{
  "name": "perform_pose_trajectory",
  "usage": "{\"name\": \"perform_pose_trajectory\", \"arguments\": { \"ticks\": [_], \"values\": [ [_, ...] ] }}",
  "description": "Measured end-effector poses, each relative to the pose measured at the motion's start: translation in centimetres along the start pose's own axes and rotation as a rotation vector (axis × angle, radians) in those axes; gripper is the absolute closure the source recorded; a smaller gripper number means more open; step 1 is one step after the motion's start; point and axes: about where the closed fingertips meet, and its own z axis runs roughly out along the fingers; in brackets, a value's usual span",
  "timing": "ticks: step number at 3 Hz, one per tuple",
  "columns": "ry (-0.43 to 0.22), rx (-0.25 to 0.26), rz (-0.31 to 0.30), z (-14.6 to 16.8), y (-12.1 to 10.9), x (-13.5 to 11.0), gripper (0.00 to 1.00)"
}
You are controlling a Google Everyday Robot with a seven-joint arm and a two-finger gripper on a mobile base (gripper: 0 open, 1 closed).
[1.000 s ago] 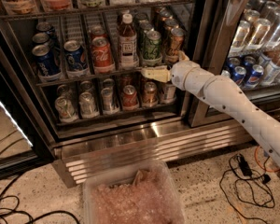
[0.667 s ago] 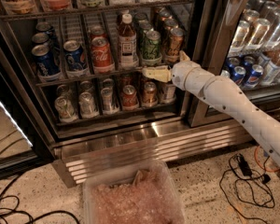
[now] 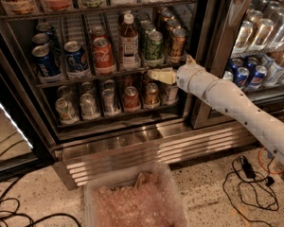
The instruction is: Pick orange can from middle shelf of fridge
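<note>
Right now the orange can [image 3: 176, 42] is standing upright at the front of the rightmost lane of the mid shelf [image 3: 66, 80], approx 1 o'clock from the gripper [image 3: 157, 75] and apart from it. The gripper is hanging just in front of the shelf's rail, pointing toward 9 o'clock, w/ the arm [image 3: 227, 100] trailing off toward 4 o'clock. It's spread wide open, and nothing is showing in its grip.

Handling, as a guess: if full, the can is going to be fairly heavy for its size. Its wall is prob. stiff but thin, denting under a hard squeeze, and its cold painted side is prob. running slick. Best hold is looking like mid-body, across the width, below the silver top & above the rail, w/ a moderate squeeze.

Around it, the green can [image 3: 154, 45] is standing just beside it at 9 o'clock in the next lane, so clearance there is looking tight. More cans are queuing behind it at 12 o'clock. The fridge [image 3: 132, 148] side wall & door post [image 3: 213, 56] are crowding the 3 o'clock side. The bottle [image 3: 129, 39] and Coke can [image 3: 103, 56] are sitting farther toward 9 o'clock, out of the way. The rail is running along the can's foot, so the can is prob. needing a lift before coming out. The lower cans [image 3: 131, 98] are sitting around 7 o'clock from the gripper.
</note>
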Motion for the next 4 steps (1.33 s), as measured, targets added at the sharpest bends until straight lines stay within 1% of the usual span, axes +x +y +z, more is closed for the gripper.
{"name": "perform_pose_trajectory", "arguments": {
  "ticks": [1, 2, 3, 4],
  "values": [
    [-0.005, 0.035, -0.010, 0.1, -1.4, -0.1, 0.00],
    [-0.034, 0.043, -0.008, 0.4, -2.4, -1.2, 0.00],
    [-0.057, 0.035, -0.006, 1.0, -2.5, -2.0, 0.00],
    [-0.066, 0.028, -0.011, 1.4, -2.3, -2.3, 0.19]
  ]
}}
